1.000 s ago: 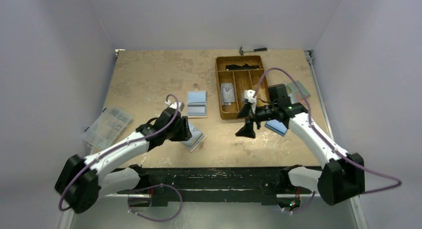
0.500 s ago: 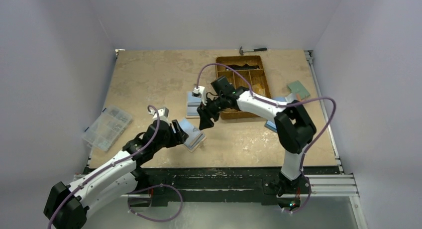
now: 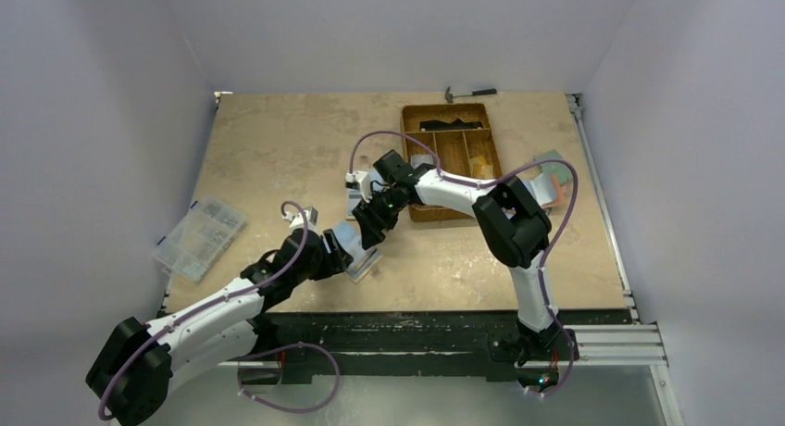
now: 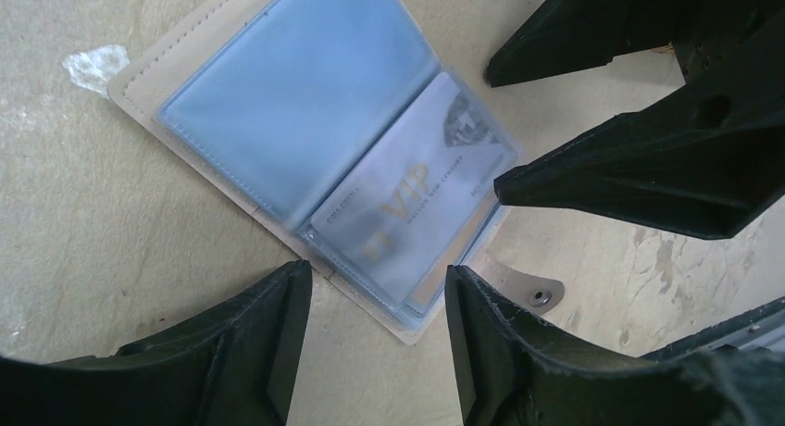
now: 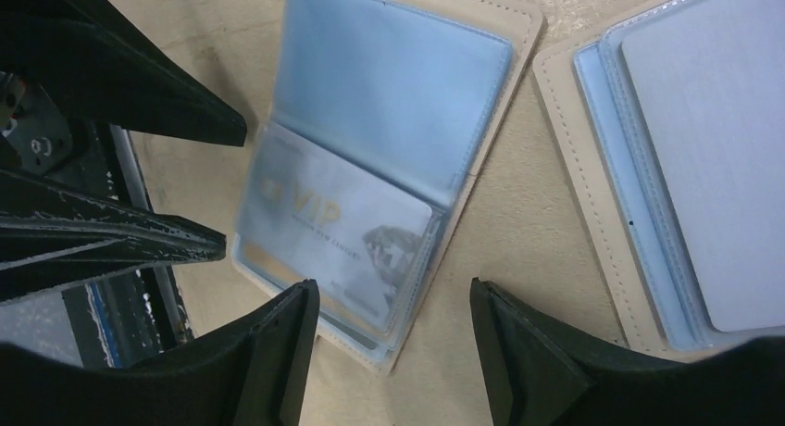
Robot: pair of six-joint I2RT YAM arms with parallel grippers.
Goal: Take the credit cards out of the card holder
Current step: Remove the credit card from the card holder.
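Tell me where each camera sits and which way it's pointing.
Top external: above and behind, looking down at the table; left arm, right arm show.
Left wrist: looks down on the open card holder; left pincer fingers at bottom.
Right wrist: looks down likewise; right pincer fingers show.
Both wrist views share the VIP card.

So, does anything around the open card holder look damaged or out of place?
Nothing stands out. The card holder lies open and flat on the table, with the VIP card tucked inside it. No damage or spill shows.
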